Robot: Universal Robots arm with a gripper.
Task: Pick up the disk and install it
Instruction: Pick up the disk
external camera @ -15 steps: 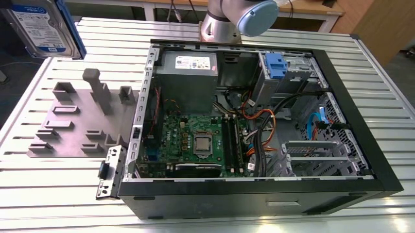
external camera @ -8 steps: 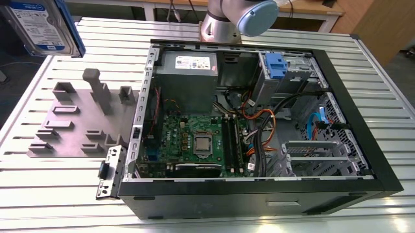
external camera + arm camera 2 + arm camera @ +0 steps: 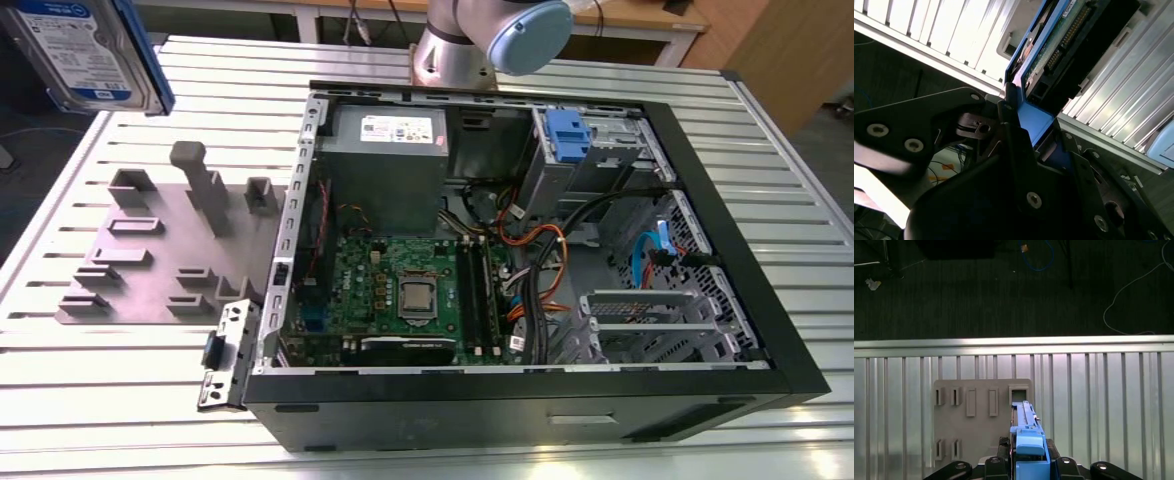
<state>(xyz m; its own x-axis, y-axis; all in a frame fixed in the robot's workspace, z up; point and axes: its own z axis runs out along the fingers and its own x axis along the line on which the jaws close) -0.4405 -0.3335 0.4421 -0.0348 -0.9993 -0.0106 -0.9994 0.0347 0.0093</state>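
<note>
The disk [image 3: 88, 48], a silver drive with a white-and-blue label in a blue carrier bracket, hangs high above the table at the exterior view's far left. In the second wrist view its green circuit-board underside [image 3: 1061, 42] and blue bracket stand out of my gripper [image 3: 1026, 125], whose black fingers [image 3: 1013, 145] are shut on the bracket end. The first wrist view has the disk [image 3: 1026, 432] edge-on, held upright in the gripper [image 3: 1026, 462] above a grey fixture plate [image 3: 981, 412].
An open black computer case [image 3: 747, 290] lies on the slatted metal table [image 3: 747, 130], with a grey power supply [image 3: 387, 140], a motherboard [image 3: 400, 290] and a blue latch [image 3: 567, 135] at its drive bay. The grey slotted fixture [image 3: 147, 260] sits beside it. Beyond the table edge [image 3: 1014, 342] is dark floor with cables.
</note>
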